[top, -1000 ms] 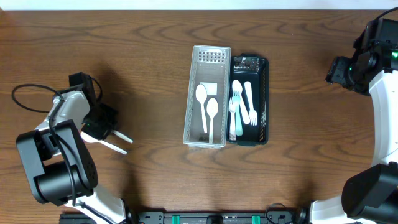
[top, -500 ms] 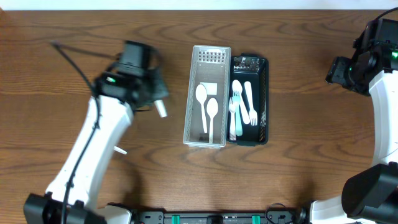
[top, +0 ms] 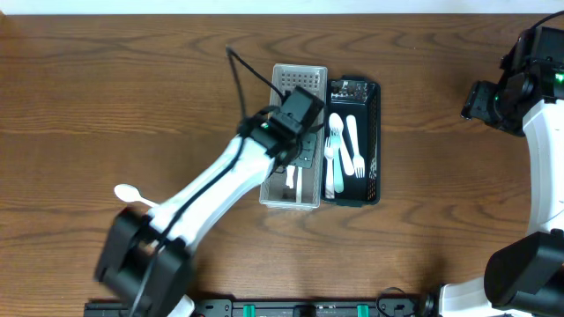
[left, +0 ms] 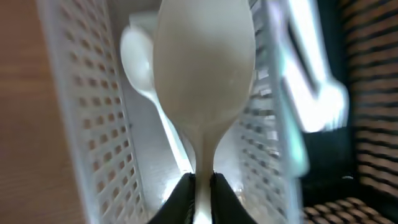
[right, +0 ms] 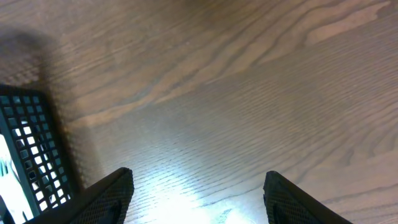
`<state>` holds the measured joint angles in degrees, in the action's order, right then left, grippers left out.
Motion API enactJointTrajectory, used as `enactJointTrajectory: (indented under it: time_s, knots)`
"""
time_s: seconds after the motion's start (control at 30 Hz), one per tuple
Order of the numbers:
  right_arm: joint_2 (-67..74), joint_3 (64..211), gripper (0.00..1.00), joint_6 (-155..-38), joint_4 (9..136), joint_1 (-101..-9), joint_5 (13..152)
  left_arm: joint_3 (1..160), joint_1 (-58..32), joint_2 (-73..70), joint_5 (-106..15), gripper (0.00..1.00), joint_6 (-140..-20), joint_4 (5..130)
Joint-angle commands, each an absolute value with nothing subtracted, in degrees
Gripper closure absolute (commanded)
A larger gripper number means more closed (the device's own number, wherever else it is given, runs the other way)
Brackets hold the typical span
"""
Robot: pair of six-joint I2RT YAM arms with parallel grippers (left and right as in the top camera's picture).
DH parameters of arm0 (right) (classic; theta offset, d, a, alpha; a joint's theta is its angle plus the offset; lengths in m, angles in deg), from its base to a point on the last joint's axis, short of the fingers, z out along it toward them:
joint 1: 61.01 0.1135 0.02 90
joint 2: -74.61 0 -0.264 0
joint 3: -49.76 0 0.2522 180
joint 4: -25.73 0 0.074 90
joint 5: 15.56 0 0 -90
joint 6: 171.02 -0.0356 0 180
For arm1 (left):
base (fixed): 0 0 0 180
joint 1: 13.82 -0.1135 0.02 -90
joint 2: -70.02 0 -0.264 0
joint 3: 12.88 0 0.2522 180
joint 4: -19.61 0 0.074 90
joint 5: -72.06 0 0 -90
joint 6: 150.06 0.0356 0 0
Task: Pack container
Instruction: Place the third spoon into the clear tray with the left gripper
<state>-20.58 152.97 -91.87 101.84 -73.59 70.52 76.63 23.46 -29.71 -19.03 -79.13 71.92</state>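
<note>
My left gripper (left: 200, 186) is shut on the handle of a white plastic spoon (left: 204, 68) and holds it over the white perforated bin (top: 280, 84). Another white spoon (left: 140, 59) lies in the bin below it. In the overhead view the left arm (top: 295, 110) covers most of the bin. The black bin (top: 374, 132) beside it holds white forks (top: 352, 145). One more white spoon (top: 128, 192) lies on the table at the left. My right gripper (right: 196, 193) is open and empty above bare wood at the far right.
The black bin's corner (right: 25, 149) shows at the left of the right wrist view. The right arm (top: 507, 92) hangs at the table's right edge. Dark wooden table (top: 132, 88) all around.
My left arm has swung from the left side of the table to over the white bin, carrying a spoon. The right arm has not moved.
</note>
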Motion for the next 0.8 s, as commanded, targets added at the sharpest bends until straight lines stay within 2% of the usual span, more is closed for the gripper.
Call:
enactJointTrajectory:
  time_s: [0.0,0.03,0.07,0.1,0.17,0.2,0.37,0.47,0.57,0.67,0.77]
  knots:
    - [-20.9,152.7,0.30,-91.2,102.1,-74.1,70.0,76.6,23.1,-32.8,-19.3,0.78,-78.3,72.0]
    - [-20.9,152.7,0.30,-91.2,102.1,-74.1,70.0,76.6,23.1,-33.0,-19.3,0.77,-78.2,72.0]
    - [-20.9,152.7,0.30,-91.2,102.1,-74.1,70.0,76.6,23.1,-32.9,-19.2,0.72,-77.9,72.0]
    - [-20.9,152.7,0.30,-91.2,102.1,-74.1,70.0,76.8,23.1,-32.7,-19.2,0.58,-77.2,71.9]
    - [-20.9,152.7,0.30,-91.2,102.1,-74.1,70.0,77.6,23.0,-31.8,-19.2,0.39,-74.9,72.1]
    - [-20.9,152.7,0.30,-91.2,102.1,-74.1,70.0,78.6,22.8,-31.2,-19.2,0.35,-73.9,72.9]
    - [-20.9,152.7,0.30,-91.2,102.1,-74.1,70.0,86.4,19.6,-26.8,-15.9,0.35,-74.8,80.0]
    - [-20.9,152.7,0.30,-91.2,102.1,-74.1,70.0,89.2,14.5,-22.0,-9.1,0.32,-82.4,84.9]
    - [-20.9,152.7,0.30,-91.2,102.0,-74.1,70.0,89.2,5.9,-16.1,-2.8,0.24,-94.8,90.8]
    - [-20.9,152.7,0.30,-91.2,101.9,-74.1,69.9,89.2,-4.1,-12.4,-2.0,0.22,-104.0,97.2]
    - [-20.9,152.7,0.29,-91.2,101.9,-74.1,69.9,88.9,-15.7,-10.5,-2.3,0.14,-112.0,103.6]
